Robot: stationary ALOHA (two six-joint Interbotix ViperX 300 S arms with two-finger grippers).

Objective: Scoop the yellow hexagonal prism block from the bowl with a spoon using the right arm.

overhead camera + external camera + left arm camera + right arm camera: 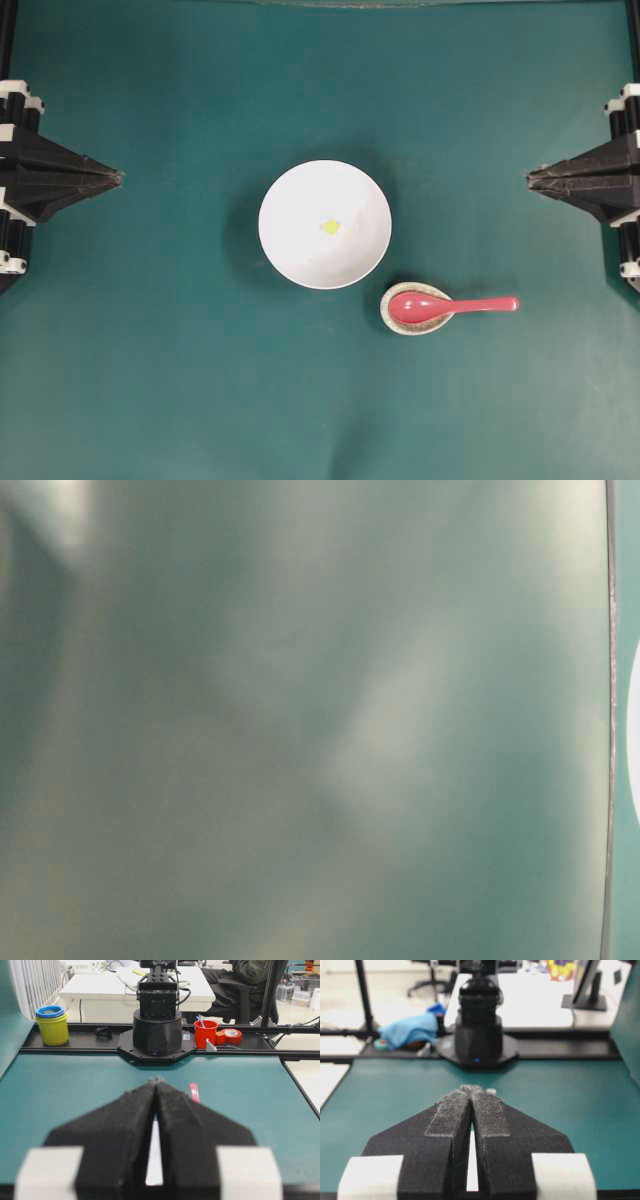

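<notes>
Parked at the table's edge, the right gripper [532,179] has its fingers pressed together with nothing between them, and its own wrist view shows the same tight seam; the left gripper [118,178] sits likewise pinched and empty on the far side. Ahead of the right gripper and off to one side lies the spoon [450,305], its handle pointing back toward that arm and its scoop resting in a small speckled spoon rest [398,320]. Beyond the spoon sits the bowl [290,190], with the yellow hexagonal prism block [331,227] loose near its middle. Glazed and rigid, the spoon likely slips under pressure and could chip, so the straight handle near its free end looks the best hold. The block seems light and prone to skating on the slick bowl.
</notes>
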